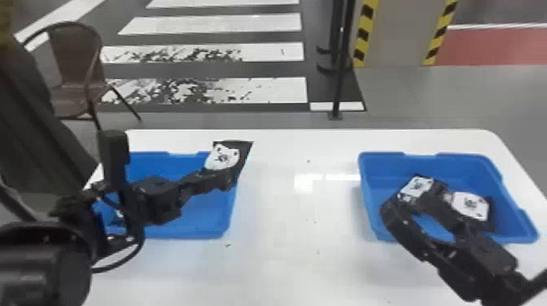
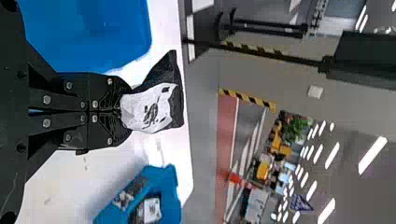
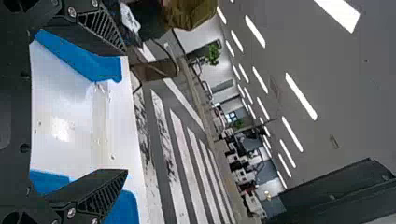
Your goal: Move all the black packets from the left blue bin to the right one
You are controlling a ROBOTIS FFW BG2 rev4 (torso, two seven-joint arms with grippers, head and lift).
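Head view has the right end effector (image 3: 125,112) wide open with nothing in it, over the right blue bin (image 1: 386,167), where black packets (image 1: 470,206) lie. A bit farther off, the left end effector (image 1: 228,177) pinches one end of a black packet (image 1: 222,156) by the left blue bin (image 1: 187,230), and a weak pinch could let it slip onto the white counter (image 1: 285,244). On its way over, it might bump the open one and fall.
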